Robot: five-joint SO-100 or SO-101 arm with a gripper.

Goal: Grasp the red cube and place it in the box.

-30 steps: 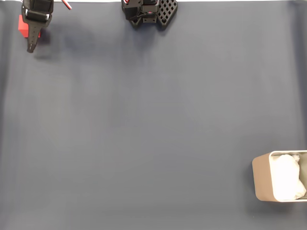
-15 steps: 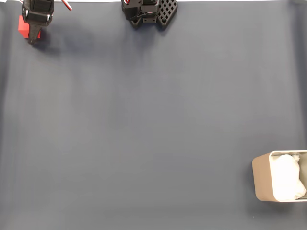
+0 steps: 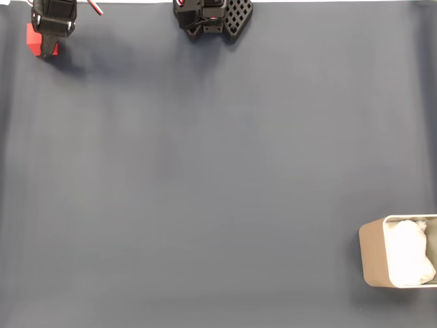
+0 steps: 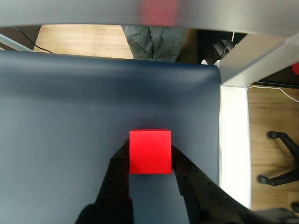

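The red cube (image 3: 31, 36) lies on the dark blue mat at the far top left of the fixed view, partly covered by my black gripper (image 3: 46, 46) above it. In the wrist view the red cube (image 4: 149, 151) sits between my gripper's (image 4: 150, 153) two black fingers (image 4: 119, 179), which press against its left and right sides. It appears to rest on the mat. The box (image 3: 372, 261), beige-grey with white wadding inside, stands at the bottom right edge of the fixed view, far from the gripper.
The arm's black base (image 3: 212, 17) sits at the top middle of the fixed view. Open mat (image 3: 218, 171) stretches between cube and box. In the wrist view a white table edge (image 4: 233, 140) runs just right of the cube, with wooden floor beyond.
In the fixed view the gripper's long finger, which reached down past the cube, has drawn in and now ends at the cube. The cube and box have stayed in place.
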